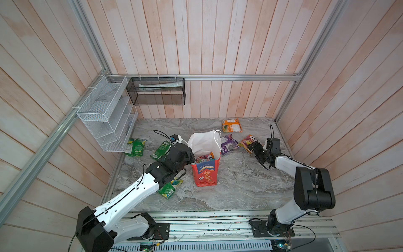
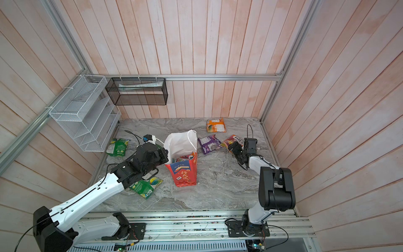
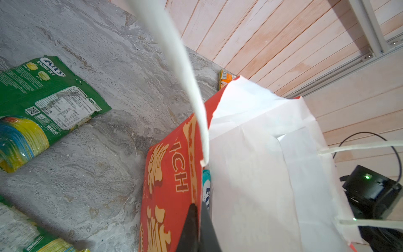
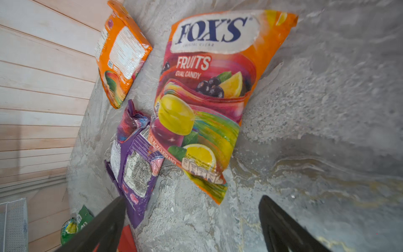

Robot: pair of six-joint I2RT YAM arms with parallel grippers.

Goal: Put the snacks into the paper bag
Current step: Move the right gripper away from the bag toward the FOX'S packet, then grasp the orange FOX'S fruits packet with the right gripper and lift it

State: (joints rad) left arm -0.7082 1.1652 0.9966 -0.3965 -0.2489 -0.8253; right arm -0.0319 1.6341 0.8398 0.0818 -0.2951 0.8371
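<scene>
Grey marble tabletop point(image 1: 239, 185), plank walls point(image 1: 218, 43): paper bag point(image 1: 206, 176) upright at centre, wall pinched between pressed-together fingers of left gripper point(image 3: 198, 209); right gripper point(image 4: 192, 199) spread wide just short of FOX'S fruits packet point(image 4: 207, 98). Pick-up step, likely; next, lowering astride the packet's end and closing. Bag's contents mostly hidden; green packet point(image 1: 169, 189) partly under left arm point(image 1: 135, 189).

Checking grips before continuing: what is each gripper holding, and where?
Left gripper pinches the paper bag by its side wall's rim; right gripper open, empty.
</scene>
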